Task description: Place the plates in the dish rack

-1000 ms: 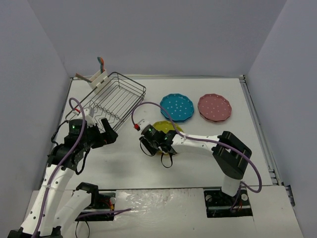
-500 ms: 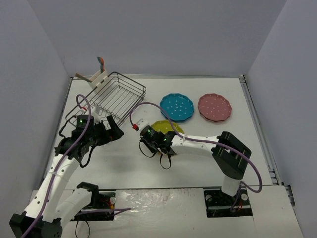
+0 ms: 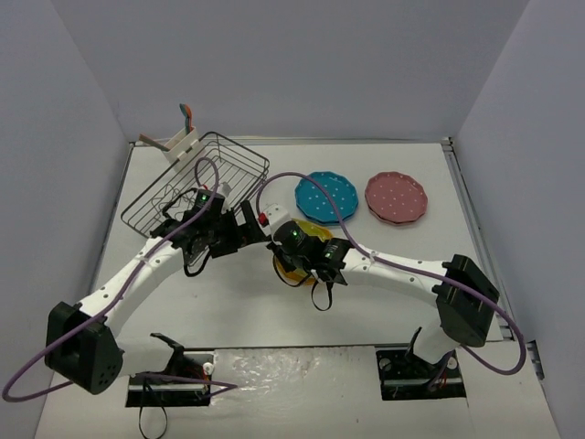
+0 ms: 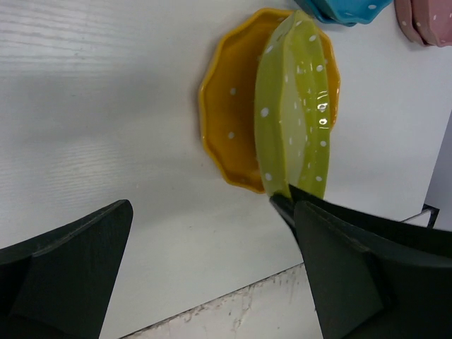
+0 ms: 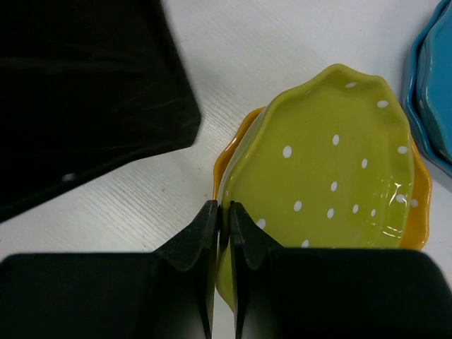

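Nearest the arm bases, the right gripper (image 5: 224, 212) is clamped on the rim of a yellow-green plate (image 5: 332, 176), its two fingers pressed together with only the thin scalloped edge between them. The plate is tilted up on edge, its far side low over an orange plate (image 5: 232, 152) that lies flat on the white table (image 3: 228, 302).

Just beside it on the left, the left gripper (image 3: 247, 224) stands with its jaws wide apart and holds nothing.

To do this step well, the pinch on the rim probably needs to stay firm. The plate should rise clear of the orange one without dragging it. Keeping the plate upright should help it slip between the wire dividers of the dish rack (image 3: 256, 163), which sits behind the left arm with a white caddy (image 3: 178, 146) at its far corner. If the plate is passed across, the open jaws need to meet a free part of the rim.

Farther right lie the teal plates (image 3: 326, 197) and the pink plates (image 3: 396, 198), well apart from the rack.

The right wrist view shows the grip on the rim, which the arm hides from above. The left wrist view shows the plate edge-on. Only the top view shows the rack, which holds no plates.
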Controlling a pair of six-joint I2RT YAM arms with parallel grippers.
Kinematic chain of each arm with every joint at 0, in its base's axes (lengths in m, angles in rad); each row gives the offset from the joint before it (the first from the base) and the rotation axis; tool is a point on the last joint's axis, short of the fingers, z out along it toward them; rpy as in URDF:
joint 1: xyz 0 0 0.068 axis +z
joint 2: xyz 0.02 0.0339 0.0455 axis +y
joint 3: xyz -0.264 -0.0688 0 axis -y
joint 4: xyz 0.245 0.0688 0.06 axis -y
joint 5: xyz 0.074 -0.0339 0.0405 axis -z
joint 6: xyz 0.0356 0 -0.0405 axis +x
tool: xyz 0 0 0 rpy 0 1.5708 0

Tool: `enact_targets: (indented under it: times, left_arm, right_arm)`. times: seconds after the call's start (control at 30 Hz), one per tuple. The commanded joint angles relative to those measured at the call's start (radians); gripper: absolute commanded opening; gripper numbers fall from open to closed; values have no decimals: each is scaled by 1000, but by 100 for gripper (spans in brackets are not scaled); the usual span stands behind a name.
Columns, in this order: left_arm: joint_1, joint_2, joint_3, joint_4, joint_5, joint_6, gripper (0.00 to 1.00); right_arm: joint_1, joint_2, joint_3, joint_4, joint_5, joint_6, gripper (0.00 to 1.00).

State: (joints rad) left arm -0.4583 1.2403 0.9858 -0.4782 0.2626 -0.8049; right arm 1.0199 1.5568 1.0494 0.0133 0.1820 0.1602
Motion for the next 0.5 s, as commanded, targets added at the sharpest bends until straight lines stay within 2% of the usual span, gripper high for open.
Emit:
enact_targets:
  times: [0.0, 0.3, 0.47]
  left_arm:
    - [-33, 72, 121, 97, 28, -68, 97]
    - [-74, 240, 217, 78, 93, -125, 97]
    - [-78, 290, 195, 145, 165, -181, 97]
  right_arm:
    - [-7, -74, -22, 125, 20, 4, 0]
    - [-21, -138, -98, 212, 7, 17, 0]
    - [-29, -181, -144, 285, -5, 24, 0]
